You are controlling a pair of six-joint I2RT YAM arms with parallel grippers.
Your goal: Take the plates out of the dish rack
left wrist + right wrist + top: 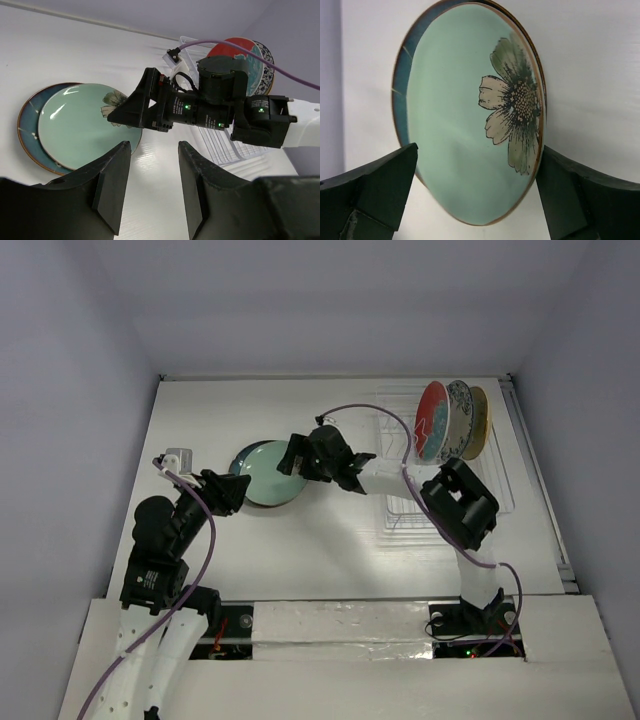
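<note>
A pale green plate (265, 476) with a flower print lies flat on a dark teal plate (239, 459) on the table, left of centre. My right gripper (294, 457) hangs open over the green plate's right edge. In the right wrist view its fingers stand wide on either side of the green plate (455, 125), touching nothing, and the teal plate (400, 100) shows behind. My left gripper (154, 150) is open and empty, low beside the stack. Red (432, 421), white-and-blue (458, 414) and tan (481, 421) plates stand upright in the dish rack (400, 512).
The white wire rack (220, 146) sits at the right of the table, with my right arm (458, 502) reaching across its near end. A purple cable (372, 415) loops above the rack. White walls close in the table at the back and sides.
</note>
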